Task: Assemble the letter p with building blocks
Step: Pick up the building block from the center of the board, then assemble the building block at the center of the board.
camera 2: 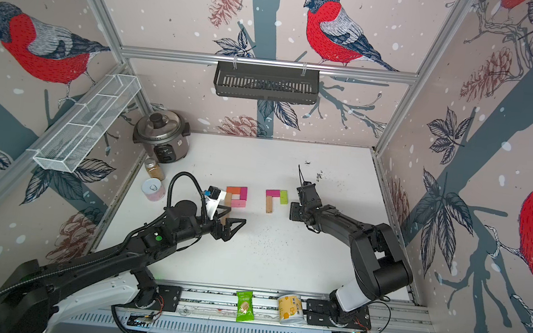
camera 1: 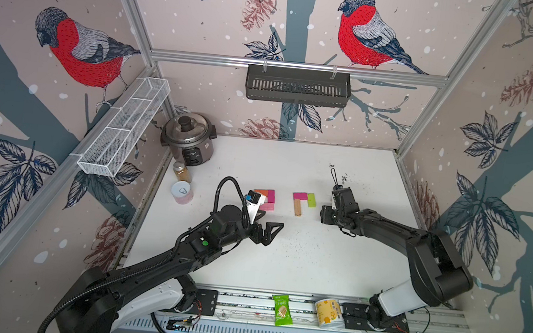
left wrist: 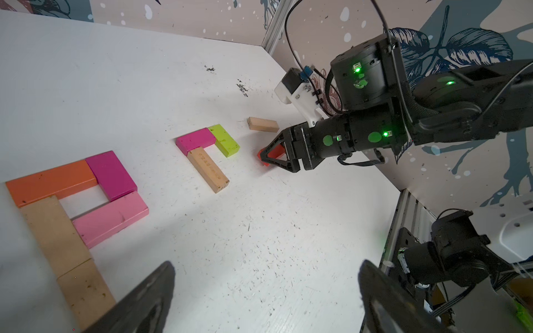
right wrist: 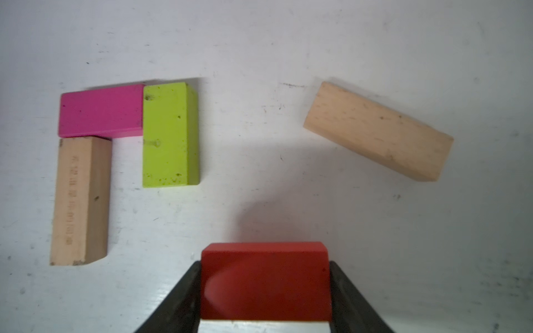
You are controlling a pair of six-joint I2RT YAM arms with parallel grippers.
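The white surface takes up the middle of both top views. My left end effector hangs near its centre, fingers wide apart and holding nothing. My right end effector sits at its 2 o'clock, clamped on the red block with one finger against each side. It is low at the surface; I cannot tell whether it is lifted or resting.

At 12 o'clock of my left end effector lies the bigger group. There the orange block, magenta block and pink block close a loop, with a wood stem running to 6 o'clock.

At that group's 3 o'clock, apart from it, is a smaller group. The second magenta block has the lime block touching its 3 o'clock end. A wood bar drops to 6 o'clock from its other end. A loose wood block lies tilted, apart, near the red block.
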